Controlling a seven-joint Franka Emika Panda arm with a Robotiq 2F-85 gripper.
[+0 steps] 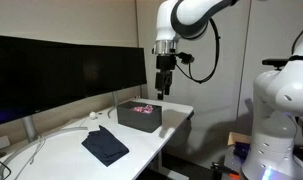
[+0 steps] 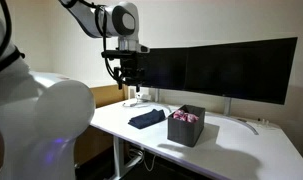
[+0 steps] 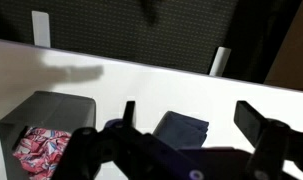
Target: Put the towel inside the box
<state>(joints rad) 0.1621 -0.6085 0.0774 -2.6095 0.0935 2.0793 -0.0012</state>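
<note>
We see the tool (image 1: 163, 92) hanging in the air above the white desk (image 1: 61, 155), well clear of its surface and of everything on it. In the wrist view its two fingers (image 3: 254, 120) stand wide apart with nothing between them, so we read it as released and empty.

The towel (image 1: 104, 146), a dark folded cloth, lies flat on the desk outside the box (image 1: 139, 116). It is near the box but not touching it. The box is a dark, open-topped container standing upright on the desk, and in the wrist view we make out a pink patterned fabric (image 3: 41, 150) lying inside it. In that same view the towel sits beside the box, roughly under the gap between the fingers.

A wide dark monitor (image 1: 61, 70) stands along the back of the desk, and white cables (image 1: 46, 135) run across the desk near its foot.
</note>
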